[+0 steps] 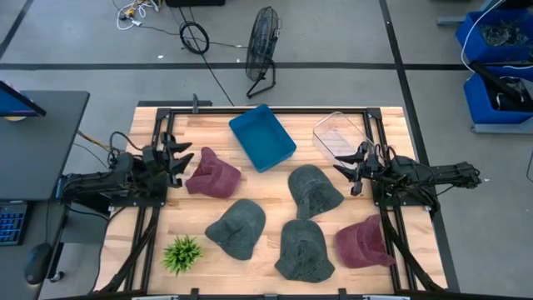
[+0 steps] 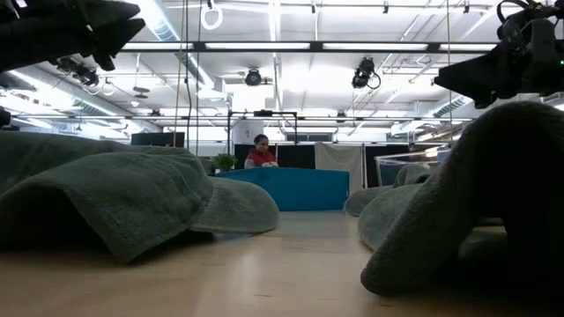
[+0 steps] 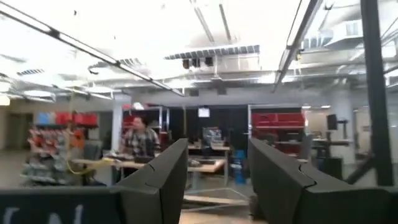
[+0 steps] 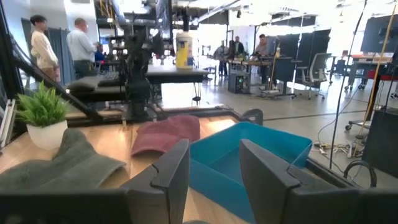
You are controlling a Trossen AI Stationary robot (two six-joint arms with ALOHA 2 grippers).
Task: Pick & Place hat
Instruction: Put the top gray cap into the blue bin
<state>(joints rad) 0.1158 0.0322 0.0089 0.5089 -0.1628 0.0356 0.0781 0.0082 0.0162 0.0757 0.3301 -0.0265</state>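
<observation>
Five hats lie flat on the wooden table. One maroon hat (image 1: 212,176) is just right of my left gripper (image 1: 184,161), and another maroon hat (image 1: 363,242) is by the near right corner. Three grey-green hats (image 1: 237,227) (image 1: 314,191) (image 1: 304,249) sit mid-table. My left gripper (image 3: 217,144) is open and held above the table, facing the room. My right gripper (image 1: 346,172) (image 4: 214,145) is open too, above the right side and pointing left, past the blue tray (image 4: 249,155) toward the far maroon hat (image 4: 166,133).
A blue tray (image 1: 261,137) and a clear bin (image 1: 337,133) stand at the far edge. A small potted plant (image 1: 181,253) sits at the near left corner. Black frame rails (image 1: 376,142) border the table. People stand in the room beyond.
</observation>
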